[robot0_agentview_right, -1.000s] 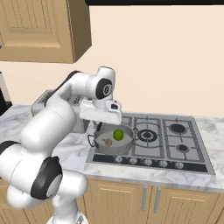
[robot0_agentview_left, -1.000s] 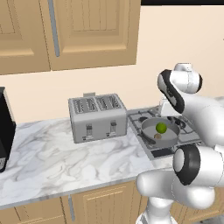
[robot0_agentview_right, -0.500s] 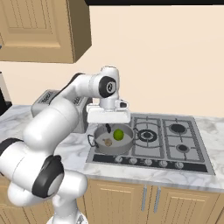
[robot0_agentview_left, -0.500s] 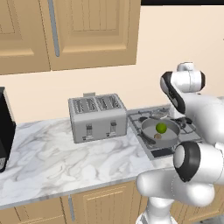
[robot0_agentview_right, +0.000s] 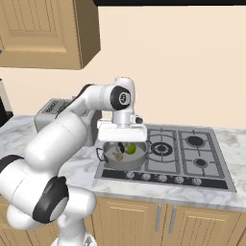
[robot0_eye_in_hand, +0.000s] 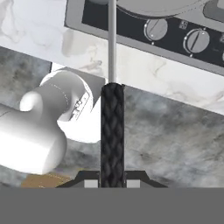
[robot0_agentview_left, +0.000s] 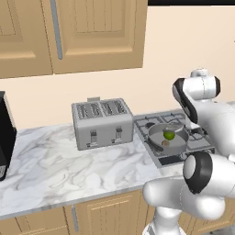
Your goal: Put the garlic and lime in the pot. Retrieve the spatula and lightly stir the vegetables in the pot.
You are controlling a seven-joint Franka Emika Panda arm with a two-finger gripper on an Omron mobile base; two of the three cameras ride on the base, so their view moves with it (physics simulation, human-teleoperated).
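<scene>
— While we hold the spatula [robot0_eye_in_hand: 112, 131] by its black handle, gripper [robot0_eye_in_hand: 112, 183] clamped tight, where are the vegetables?
— We see lime [robot0_agentview_right: 130, 149] and garlic [robot0_agentview_right: 118, 156] side by side inside the pot [robot0_agentview_right: 106, 160], which sits on the stove [robot0_agentview_right: 202, 170] beside the toaster [robot0_agentview_left: 102, 122].

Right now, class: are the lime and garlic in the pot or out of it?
In. The lime and the garlic both lie inside the pot's rim on the stove.

my own wrist hides a small part of the pot [robot0_agentview_right: 111, 160]; the spatula [robot0_eye_in_hand: 112, 131] head is cut off, perhaps inside.
</scene>
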